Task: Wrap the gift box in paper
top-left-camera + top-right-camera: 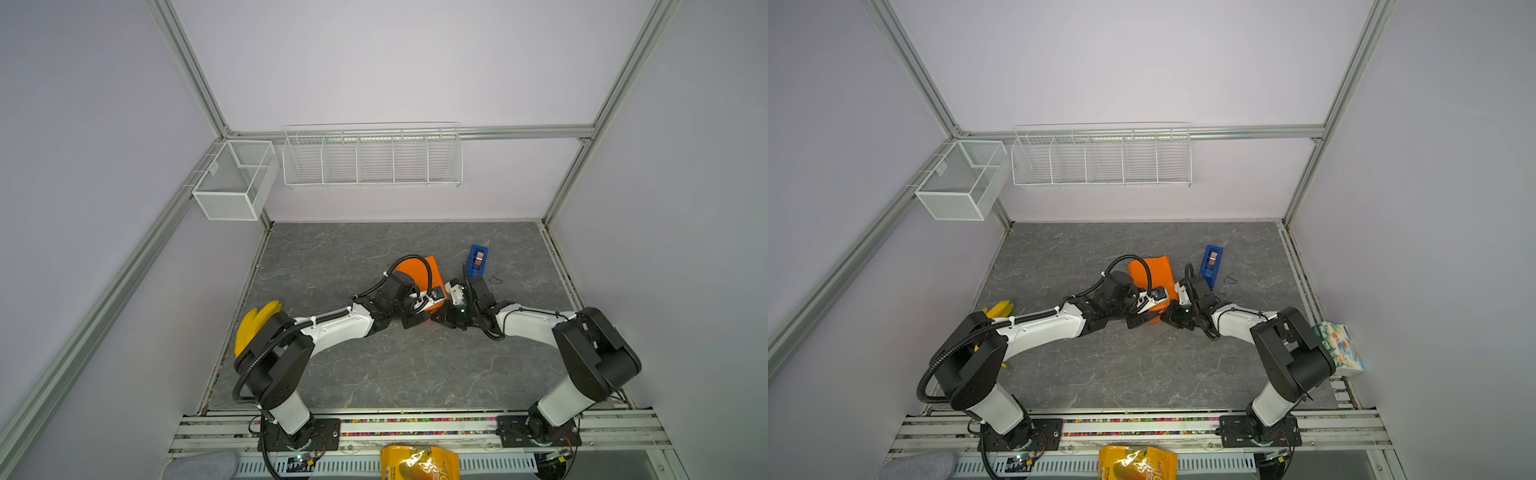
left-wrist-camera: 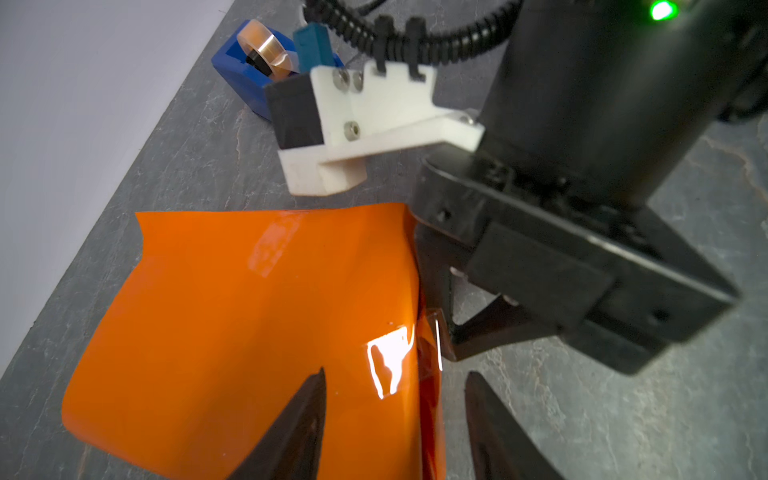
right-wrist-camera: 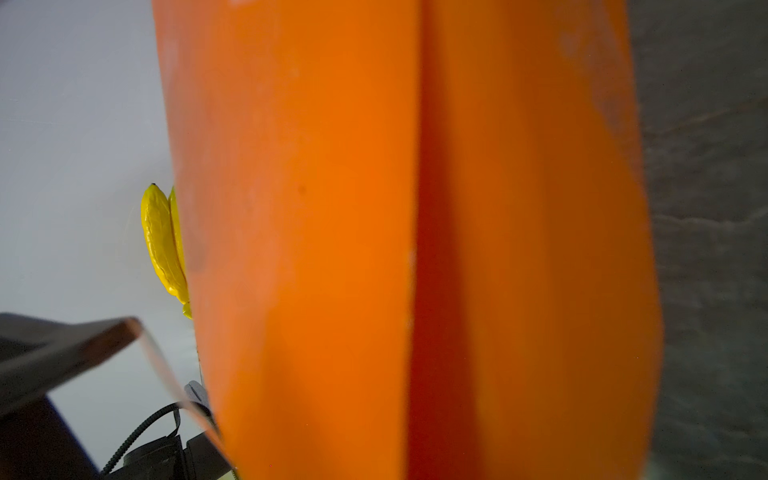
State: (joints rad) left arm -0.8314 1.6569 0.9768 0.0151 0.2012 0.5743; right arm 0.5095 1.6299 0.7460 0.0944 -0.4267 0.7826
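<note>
The orange paper (image 1: 419, 270) (image 1: 1152, 270) lies folded into a parcel in the middle of the grey table, and both grippers meet at its near end. The gift box is hidden under it. My left gripper (image 1: 417, 321) (image 1: 1140, 320) (image 2: 397, 372) is open: one finger hangs over the paper's (image 2: 249, 311) glossy top, the other over bare table, and the folded side edge runs between them untouched. My right gripper (image 1: 444, 316) (image 1: 1169, 313) (image 2: 451, 345) is shut, its tips pinched on that side edge. The paper (image 3: 332, 249) fills the right wrist view and hides those fingers.
A blue tape dispenser (image 1: 477, 259) (image 1: 1212, 259) (image 2: 245, 79) stands just behind the right gripper. Yellow bananas (image 1: 255, 324) (image 3: 160, 241) lie at the left table edge. A yellow snack bag (image 1: 419, 461) sits at the front, a tissue box (image 1: 1339, 349) at the right. Wire baskets (image 1: 372, 156) hang on the back wall.
</note>
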